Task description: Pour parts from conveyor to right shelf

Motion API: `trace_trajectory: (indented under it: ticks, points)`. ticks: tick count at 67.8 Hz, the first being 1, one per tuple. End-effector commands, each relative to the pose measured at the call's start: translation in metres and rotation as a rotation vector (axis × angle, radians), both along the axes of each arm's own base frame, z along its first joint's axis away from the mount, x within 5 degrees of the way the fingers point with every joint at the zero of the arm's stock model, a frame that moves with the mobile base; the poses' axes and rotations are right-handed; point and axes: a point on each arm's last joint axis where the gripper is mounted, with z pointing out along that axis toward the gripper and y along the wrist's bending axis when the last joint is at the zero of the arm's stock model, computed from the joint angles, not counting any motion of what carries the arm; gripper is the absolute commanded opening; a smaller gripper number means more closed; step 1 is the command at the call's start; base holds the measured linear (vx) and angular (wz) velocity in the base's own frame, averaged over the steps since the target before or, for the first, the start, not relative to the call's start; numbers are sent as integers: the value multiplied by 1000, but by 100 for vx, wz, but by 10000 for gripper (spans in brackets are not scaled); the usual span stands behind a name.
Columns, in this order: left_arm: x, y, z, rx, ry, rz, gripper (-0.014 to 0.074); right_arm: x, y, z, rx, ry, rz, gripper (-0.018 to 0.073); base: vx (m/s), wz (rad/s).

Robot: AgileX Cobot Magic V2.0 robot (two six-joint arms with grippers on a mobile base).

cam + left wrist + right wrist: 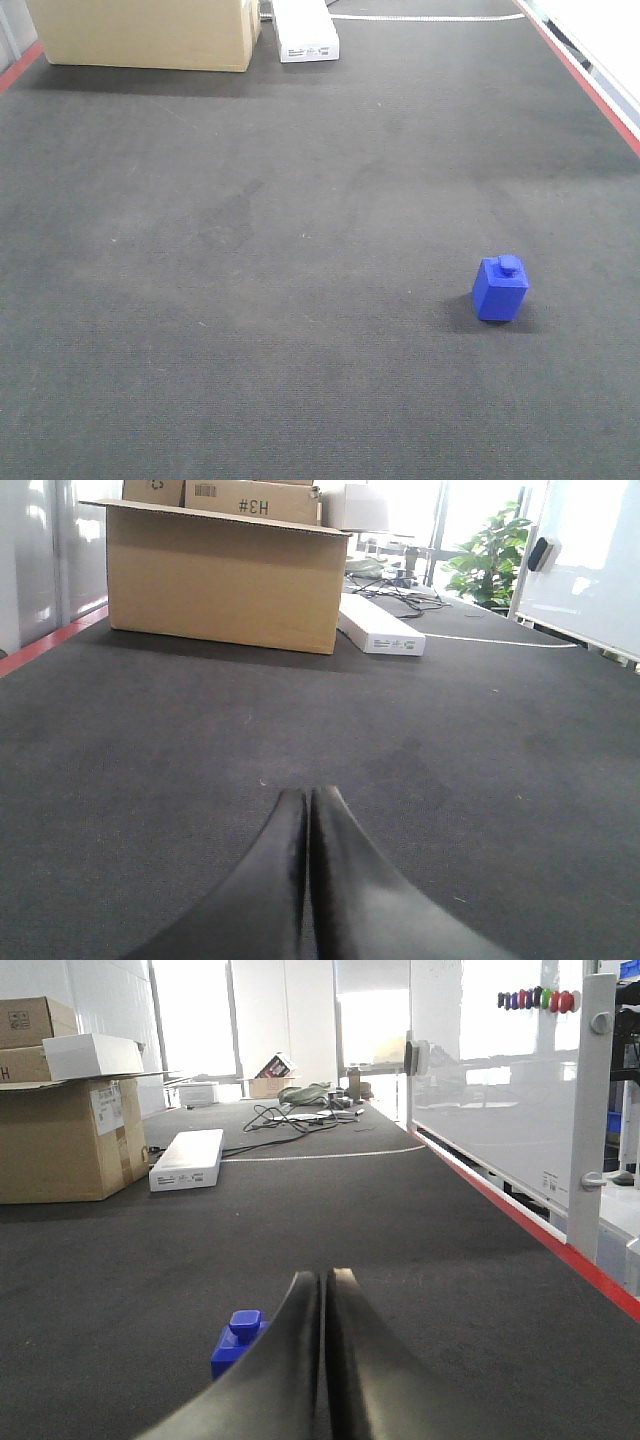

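So, the blue block (500,288) sits upright with its stud on top, all alone on the conveyor (250,250). It's toward the near right part of the belt, well apart from the cardboard box (140,35) and the white box (305,38) at the far end.

From the right wrist view it's near the right gripper (323,1278), just off to its left and partly hidden behind the fingers. Those fingers are pressed together on nothing. Same story for the left gripper (308,795), which has only bare belt in front of it.

The block looks like hard, light plastic. It's probably stiff enough not to crush, but its smooth faces could be a bit slippery. The best hold is likely the two flat opposite walls below the stud, since the stud itself is too small and round. Being light, it'd probably skid if one finger touches first. The right shelf isn't in any view.
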Motion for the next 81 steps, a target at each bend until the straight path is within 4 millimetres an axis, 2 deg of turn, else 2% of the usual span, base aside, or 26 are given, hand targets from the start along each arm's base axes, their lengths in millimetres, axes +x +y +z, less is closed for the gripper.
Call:
trace_trajectory:
  ticks: [1,81]
  points:
    - [0,0,0,-16,-59,-6,-6,-1,1,1,-13,-65,6,-8,0,0]
    - [0,0,0,-16,-59,-6,-6,-1,1,5,-26,-97,6,-8,0,0]
